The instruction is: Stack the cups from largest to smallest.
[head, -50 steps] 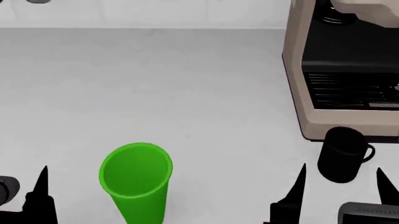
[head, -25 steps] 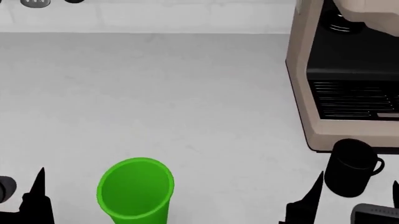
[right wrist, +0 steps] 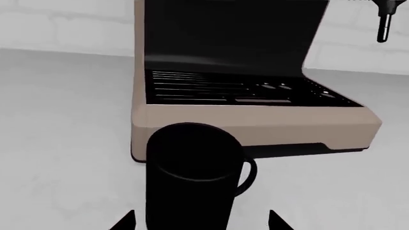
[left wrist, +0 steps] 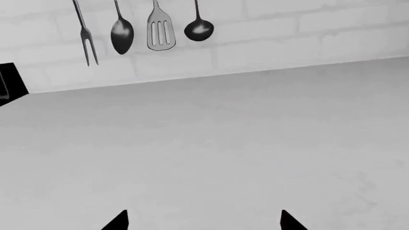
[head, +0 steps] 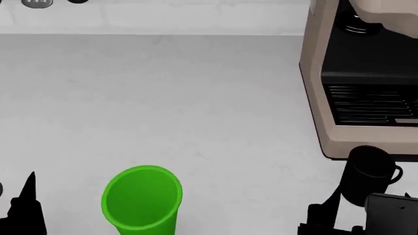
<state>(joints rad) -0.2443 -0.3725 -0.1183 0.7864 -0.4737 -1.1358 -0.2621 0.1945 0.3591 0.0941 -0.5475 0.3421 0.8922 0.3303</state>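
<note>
The bright green tumbler [head: 142, 201] stands upright on the white counter, near the front at left of centre. The black mug [head: 367, 172] stands at the front right, just in front of the coffee machine, its handle to the right. My right gripper [right wrist: 201, 221] is open, with one fingertip on each side of the mug [right wrist: 190, 177], low around its body. In the head view the right gripper's fingers [head: 332, 201] reach the mug's base. My left gripper [left wrist: 204, 221] is open and empty over bare counter, left of the tumbler.
A beige-and-black coffee machine [head: 365, 88] fills the back right, right behind the mug; it also shows in the right wrist view [right wrist: 249, 100]. Kitchen utensils [left wrist: 153, 28] hang on the brick wall behind the counter. A dark object [left wrist: 7, 84] sits at the wall.
The head view tilted a little a second ago. Since then my right gripper has moved forward around the mug, and my left gripper has dropped lower and further left.
</note>
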